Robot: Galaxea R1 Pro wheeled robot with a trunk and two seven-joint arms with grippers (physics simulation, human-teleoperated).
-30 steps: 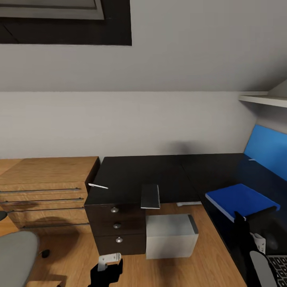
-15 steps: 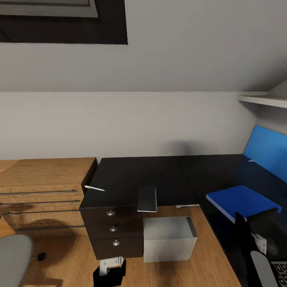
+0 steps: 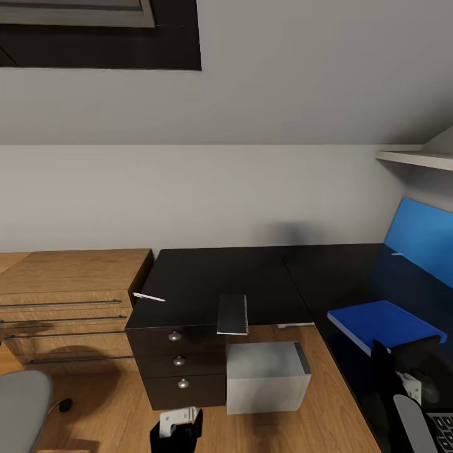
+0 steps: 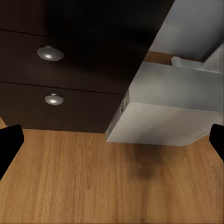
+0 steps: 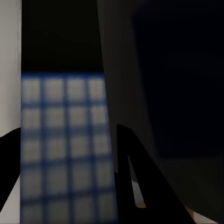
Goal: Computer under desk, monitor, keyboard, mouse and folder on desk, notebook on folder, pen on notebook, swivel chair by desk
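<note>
**View settled facing desk corner; left hand empty, right holding the folder**

Since a second ago the whole head view has slid sideways, then nearly stopped: camera motion, not the objects. Left to right: swivel chair [image 3: 22,402] at the frame edge on the floor; pen [image 3: 150,297] on the desk [image 3: 214,277] near its left end; left hand [image 3: 178,425] low before the drawers, fingers spread wide, holding nothing; notebook [image 3: 233,313] overhanging the front edge; computer [image 3: 267,376] beneath; folder [image 3: 385,323] held over the right wing. Right hand [image 5: 65,154]: fingers around the folder, gripping it. Judgement: setting the folder down on the desk comes next.
</note>
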